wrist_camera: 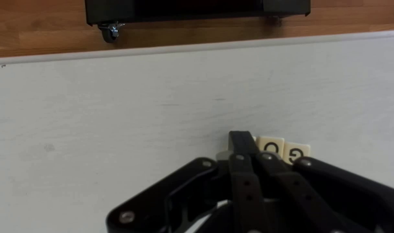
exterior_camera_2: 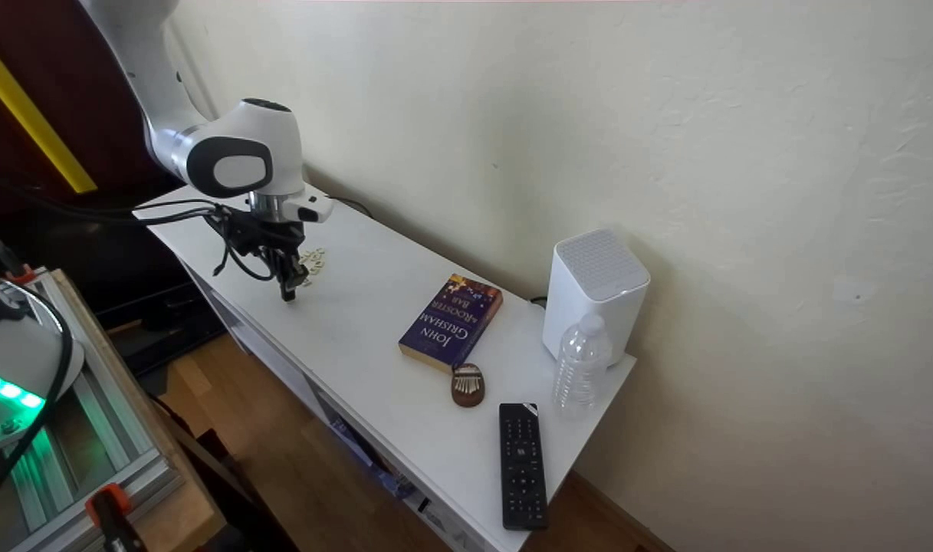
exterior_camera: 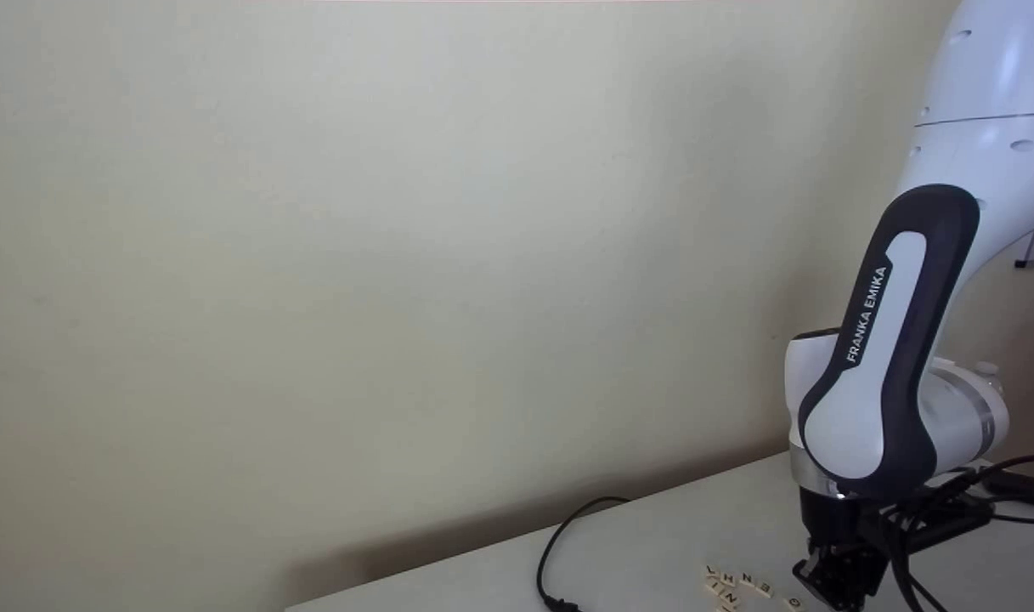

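The fingers (wrist_camera: 243, 142) are together, close to the table (wrist_camera: 119, 113). In the wrist view one tile (wrist_camera: 270, 143) lies just right of them, with the G tile (wrist_camera: 296, 150) touching its far side; a third tile (wrist_camera: 254, 138) is mostly hidden behind the fingers, and I cannot tell whether they touch it. In an exterior view more tiles (exterior_camera: 764, 588) lie near the fingers, a cable (exterior_camera: 559, 603) beyond those. In an exterior view the book (exterior_camera_2: 452, 322) is well apart from them, the kalimba (exterior_camera_2: 468, 386) just beyond it; farther off are the remote (exterior_camera_2: 523, 469), bottle (exterior_camera_2: 581, 372) and white box (exterior_camera_2: 600, 268).
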Robot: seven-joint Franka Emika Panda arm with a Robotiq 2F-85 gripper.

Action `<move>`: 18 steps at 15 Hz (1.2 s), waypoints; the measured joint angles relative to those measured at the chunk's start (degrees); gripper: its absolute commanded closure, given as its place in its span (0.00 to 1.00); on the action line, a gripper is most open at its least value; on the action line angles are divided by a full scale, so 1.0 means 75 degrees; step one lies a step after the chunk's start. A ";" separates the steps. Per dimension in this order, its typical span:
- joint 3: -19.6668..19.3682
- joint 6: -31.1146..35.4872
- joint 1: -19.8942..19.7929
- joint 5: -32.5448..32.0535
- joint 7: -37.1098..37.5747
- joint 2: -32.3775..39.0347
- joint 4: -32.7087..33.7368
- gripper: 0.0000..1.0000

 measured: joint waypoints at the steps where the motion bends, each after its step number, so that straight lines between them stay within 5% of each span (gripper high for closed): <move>1: 0.0000 0.0000 0.0000 0.0000 0.0000 0.0000 0.0000 1.00; 18: 0.0002 0.0053 -0.0002 0.0000 -0.0201 -0.0001 -0.0026 1.00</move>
